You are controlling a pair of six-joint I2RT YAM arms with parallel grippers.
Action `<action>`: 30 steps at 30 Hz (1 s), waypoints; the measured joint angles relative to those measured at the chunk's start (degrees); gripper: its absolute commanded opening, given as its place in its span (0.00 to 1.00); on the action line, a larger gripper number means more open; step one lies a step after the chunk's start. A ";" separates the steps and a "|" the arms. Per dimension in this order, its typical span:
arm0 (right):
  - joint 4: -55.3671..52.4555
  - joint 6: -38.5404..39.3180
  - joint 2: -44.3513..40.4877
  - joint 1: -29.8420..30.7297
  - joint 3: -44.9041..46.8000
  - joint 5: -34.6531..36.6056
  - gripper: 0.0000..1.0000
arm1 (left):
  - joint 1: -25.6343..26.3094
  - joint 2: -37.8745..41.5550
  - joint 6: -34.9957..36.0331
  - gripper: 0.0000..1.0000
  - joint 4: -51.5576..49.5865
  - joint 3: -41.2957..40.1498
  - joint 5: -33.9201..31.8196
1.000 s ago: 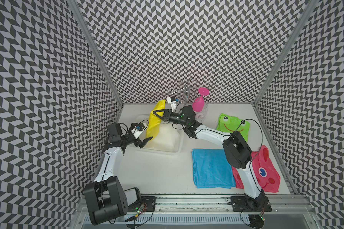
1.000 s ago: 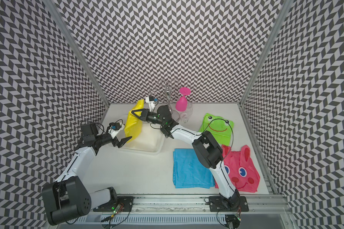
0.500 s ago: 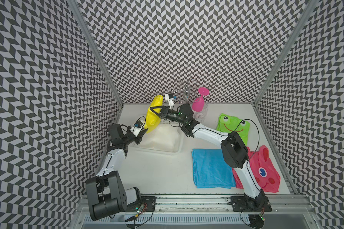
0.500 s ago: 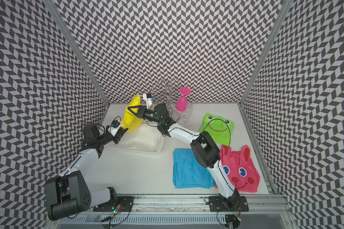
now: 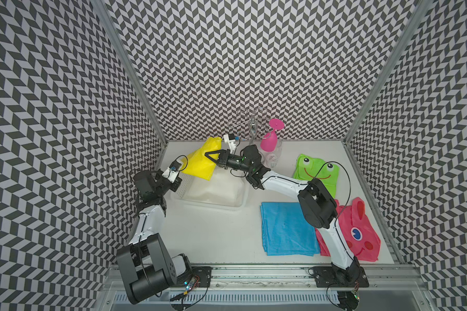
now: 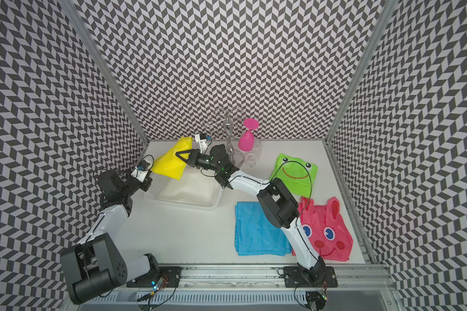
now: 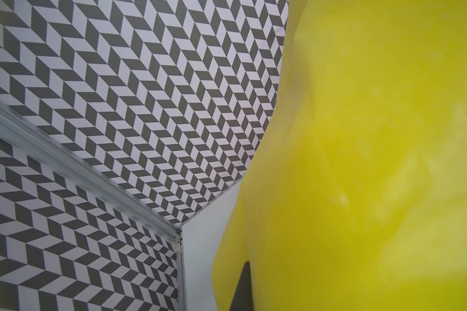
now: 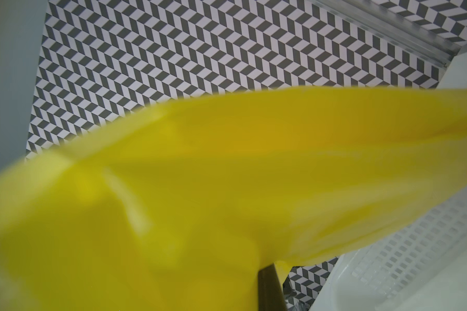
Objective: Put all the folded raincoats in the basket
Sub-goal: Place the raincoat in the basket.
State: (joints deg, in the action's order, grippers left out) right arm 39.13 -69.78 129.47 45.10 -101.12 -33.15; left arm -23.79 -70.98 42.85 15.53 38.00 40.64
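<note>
Left gripper [image 5: 181,176], wide open a second ago, is now clamped on the raincoat's [image 5: 200,164] lower corner. Right gripper [image 5: 208,156] is kept clamped higher up. Raincoat is held above the basket's [image 5: 208,203] far end, not yet inside; two-armed lowering is judged next.

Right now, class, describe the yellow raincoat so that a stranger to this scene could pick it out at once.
Start at the white basket on the left half of the table. Over its far corner hangs the yellow raincoat, pinched in the right claw. It alone is yellow and lifted; the blue cloth, green frog coat and pink coat lie flat.
</note>
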 measured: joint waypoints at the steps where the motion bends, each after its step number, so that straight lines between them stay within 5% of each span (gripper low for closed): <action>1: 0.20 -0.20 0.00 -0.02 0.83 -0.28 0.00 | -0.02 0.33 1.27 0.00 -0.39 -0.57 -0.20; 6: 0.24 -0.85 0.00 -0.79 7.52 -2.08 0.00 | -0.02 0.85 7.91 0.11 -6.03 -2.69 -0.07; 14: -5.46 0.96 -0.02 -2.99 14.64 -6.93 0.00 | -1.25 0.87 19.21 0.62 -25.05 0.72 4.68; 18: -9.99 3.50 -0.07 -4.44 16.31 -8.35 0.04 | -1.77 0.90 23.19 0.65 -33.97 5.16 7.98; 22: -15.19 6.23 -0.22 -5.64 16.02 -9.81 0.16 | -1.75 0.90 26.29 0.94 -41.70 10.12 10.84; 26: -19.67 9.22 -0.81 -6.27 15.54 -10.03 0.19 | -1.73 0.00 32.09 0.94 -50.75 14.75 13.46; 30: -23.91 11.34 -1.66 -6.45 15.56 -9.03 0.23 | -0.70 -3.21 30.29 0.89 -52.54 16.31 14.56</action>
State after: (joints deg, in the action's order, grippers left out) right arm 15.22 -58.43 127.81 38.65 -85.56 -42.17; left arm -24.49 -74.19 73.14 -37.01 54.30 55.20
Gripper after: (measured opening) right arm 0.216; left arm 0.912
